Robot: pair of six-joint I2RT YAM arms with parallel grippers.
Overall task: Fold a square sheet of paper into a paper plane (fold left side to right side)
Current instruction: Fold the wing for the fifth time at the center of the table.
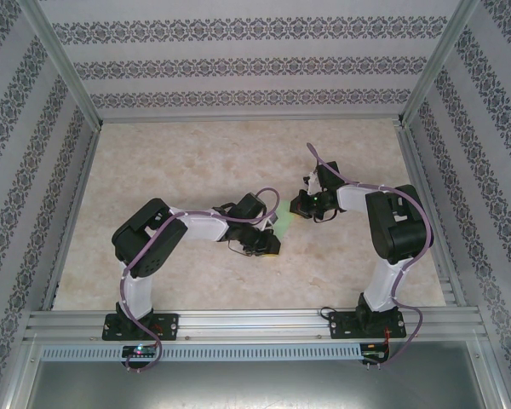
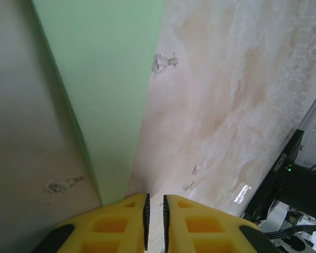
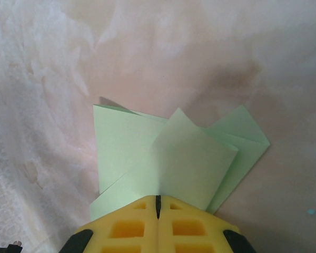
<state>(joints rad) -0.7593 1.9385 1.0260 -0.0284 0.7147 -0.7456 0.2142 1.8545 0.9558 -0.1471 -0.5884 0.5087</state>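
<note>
Paper (image 3: 163,158) plain green, label (image 2: 282,162) print illegible

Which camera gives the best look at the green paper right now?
The right wrist view: the green paper lies spread out there, its overlapping folded flaps and corners plain. The left wrist view gives one long narrow strip of it, and the top view a small green patch.

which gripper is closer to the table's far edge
Right. The right gripper is at the far end of the folded green paper; the left gripper is at its near end, further from the table's far edge.
</note>
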